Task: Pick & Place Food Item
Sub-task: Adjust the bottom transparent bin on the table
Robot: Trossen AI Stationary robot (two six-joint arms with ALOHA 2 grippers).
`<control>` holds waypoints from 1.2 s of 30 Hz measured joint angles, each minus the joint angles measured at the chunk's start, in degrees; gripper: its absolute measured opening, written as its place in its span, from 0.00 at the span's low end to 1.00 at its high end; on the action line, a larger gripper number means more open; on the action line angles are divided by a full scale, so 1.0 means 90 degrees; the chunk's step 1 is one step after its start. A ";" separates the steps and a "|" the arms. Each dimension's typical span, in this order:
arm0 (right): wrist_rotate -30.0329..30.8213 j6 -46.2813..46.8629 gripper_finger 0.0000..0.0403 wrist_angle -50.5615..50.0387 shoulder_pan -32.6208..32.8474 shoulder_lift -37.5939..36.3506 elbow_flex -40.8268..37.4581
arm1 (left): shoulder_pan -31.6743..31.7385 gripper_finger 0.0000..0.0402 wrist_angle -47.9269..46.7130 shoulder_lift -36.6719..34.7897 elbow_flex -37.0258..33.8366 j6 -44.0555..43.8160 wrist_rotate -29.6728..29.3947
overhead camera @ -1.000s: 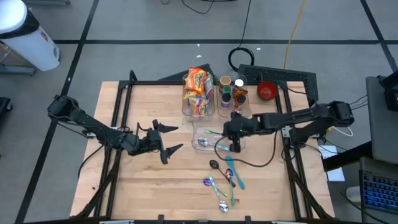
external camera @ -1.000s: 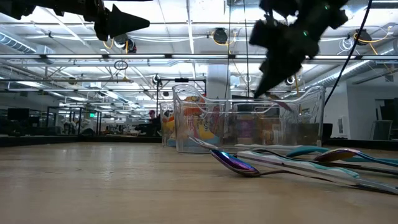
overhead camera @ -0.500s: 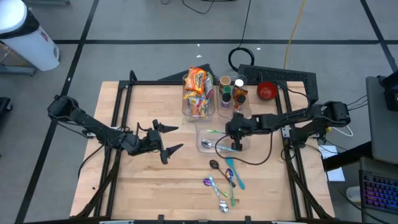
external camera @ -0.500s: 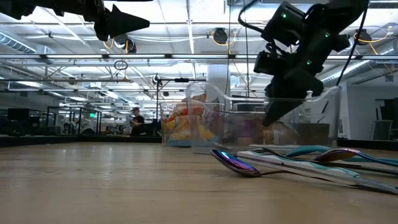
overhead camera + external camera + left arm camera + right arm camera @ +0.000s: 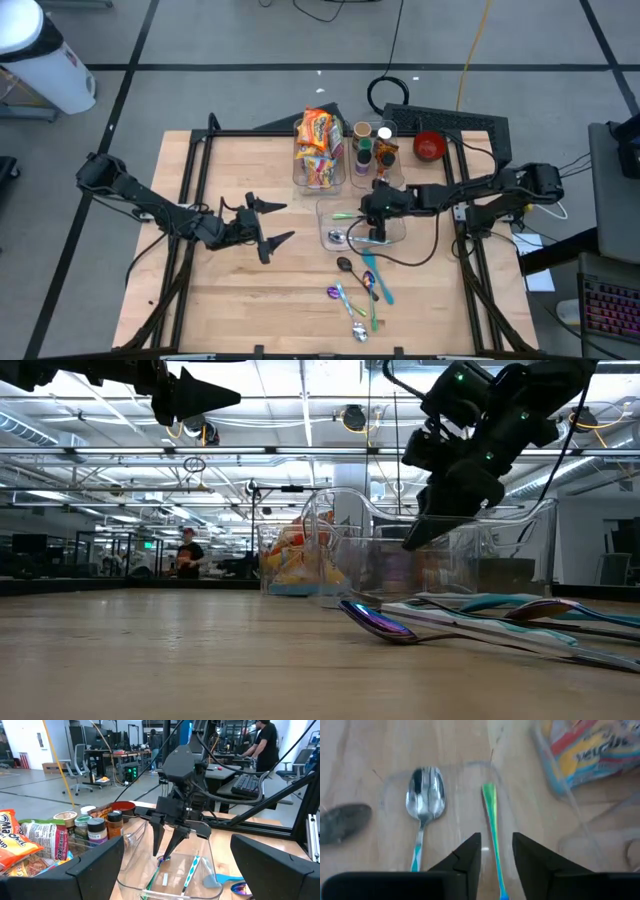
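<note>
A wooden table (image 5: 250, 290) seen from above holds two dark robot arms. The right gripper (image 5: 369, 222) hangs over a clear plastic bin (image 5: 398, 236) near the middle of the table, its fingers pointing down into the bin. In the right wrist view its two fingers (image 5: 470, 851) stand a narrow way apart, and a green-handled spoon (image 5: 492, 825) lies on the bin floor in line with the gap between them; whether the fingers touch the spoon cannot be told. Beside it in the same bin lies a silver spoon (image 5: 425, 800) with a bluish handle. The left gripper (image 5: 268, 224) waits well to the left of the bin, above bare table, its fingers spread wide and holding nothing. Beyond the bin, toward the far edge, a second clear container (image 5: 318, 170) holds bright orange and yellow snack packets (image 5: 317, 135). Just to the right of it stand small jars and cups (image 5: 372, 140), and further right sits a red bowl (image 5: 429, 146). Nearer than the bin, loose on the table, lie several coloured spoons (image 5: 360, 290), including teal and purple ones. In the low view, a person (image 5: 186, 550) stands far off in the room behind.
</note>
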 joint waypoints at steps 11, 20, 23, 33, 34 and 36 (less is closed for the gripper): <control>-0.0232 0.0558 0.34 0.0538 0.1508 -0.1056 0.0097 | 0.0000 0.93 0.0001 0.0000 0.0000 0.0000 0.0002; 0.0588 0.0849 0.18 0.1513 0.2949 0.0400 0.0090 | -0.0002 0.93 0.0000 0.0000 0.0000 0.0000 0.0000; 0.1085 0.0776 0.12 0.1690 0.2939 0.0900 0.0089 | -0.0002 0.93 0.0000 0.0000 0.0000 0.0000 0.0000; 0.1844 0.0433 0.02 0.2402 0.2628 0.1324 0.0092 | -0.0002 0.93 0.0000 0.0000 0.0000 0.0000 0.0000; 0.1848 0.0441 0.02 0.2476 0.2575 0.1324 0.0092 | -0.0002 0.93 0.0000 0.0000 0.0000 0.0000 0.0001; 0.1831 0.0492 0.01 0.2586 0.2470 0.1324 0.0092 | -0.0002 0.93 0.0000 0.0000 0.0000 0.0000 0.0001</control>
